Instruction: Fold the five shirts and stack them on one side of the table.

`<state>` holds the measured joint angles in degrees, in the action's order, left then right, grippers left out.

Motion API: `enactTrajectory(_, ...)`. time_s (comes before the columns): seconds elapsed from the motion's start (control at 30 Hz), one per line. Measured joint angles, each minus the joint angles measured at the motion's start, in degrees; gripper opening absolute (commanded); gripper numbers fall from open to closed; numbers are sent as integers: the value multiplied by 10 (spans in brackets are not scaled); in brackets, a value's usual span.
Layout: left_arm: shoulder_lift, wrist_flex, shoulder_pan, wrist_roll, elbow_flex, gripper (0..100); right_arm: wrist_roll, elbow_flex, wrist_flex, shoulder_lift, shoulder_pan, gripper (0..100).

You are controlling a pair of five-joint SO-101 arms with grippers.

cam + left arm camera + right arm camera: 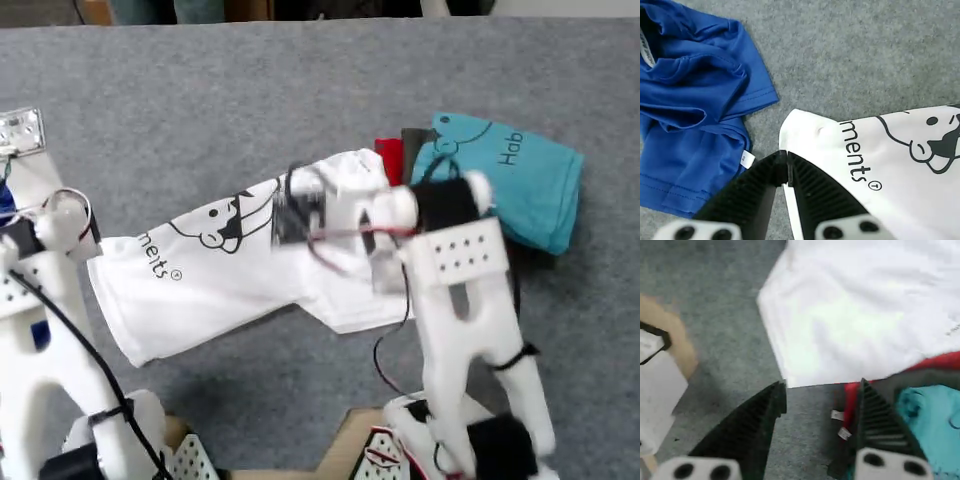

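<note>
- The grey tabletop (200, 90) carries five shirts: one spread out, three stacked and one in a loose heap.
- The white shirt (200, 275) lies across the middle of the tabletop. It is flat and slightly askew, with a black bear drawing and lettering facing up.
- The teal shirt (520, 185) is folded and sits toward the right edge, on top of the stack.
- The red shirt (389, 155) and the dark grey shirt (415, 140) lie under the teal one. Only their edges stick out, on the side facing the white shirt, and the red one touches that shirt's end.
- The blue shirt (690, 100) is crumpled and unfolded at the left edge. It lies just beside the lettered end of the white shirt, with a strip of bare tabletop between them.
- The left arm (50, 300) stands at the left edge.
  - Its jaws are closed tip to tip, right over the white shirt's hem near that corner.
  - A sliver of white shows between them, but I cannot tell whether they actually pinch the cloth.
- The right arm (460, 260) leans in from the near edge, over the white shirt's end next to the stack.
  - Its jaws are spread wide and hold nothing.
  - They hang above the gap where the white hem meets the red and dark grey edges.
  - Two small garment tags (840, 424) lie on the tabletop between them.
- A tan board (340, 445) lies at the near edge by the right arm's base.
</note>
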<state>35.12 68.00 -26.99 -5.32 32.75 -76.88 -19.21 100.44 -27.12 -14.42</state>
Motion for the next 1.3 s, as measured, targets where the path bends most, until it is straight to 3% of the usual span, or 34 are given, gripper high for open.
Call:
enactTrajectory(0.23, -21, -5, 0, 0, 9, 29, -25, -242, -124, -40, -3, 268)
enactTrajectory(0.43, -41, -5, 0, 0, 9, 29, -18, -345, -271, -4, -5, 268)
enactTrajectory(0.63, -41, -5, 0, 0, 9, 29, -18, -349, -368, 104, -5, 266)
enactTrajectory(0.9, -45, -5, 0, 0, 9, 29, -4, -322, -418, 196, 1, 254)
enactTrajectory(1.1, -45, -5, 0, 0, 9, 29, -1, -290, -433, 215, 16, 62)
enactTrajectory(1.3, -45, -5, 0, 0, 9, 29, 3, -287, -448, 218, 26, 14)
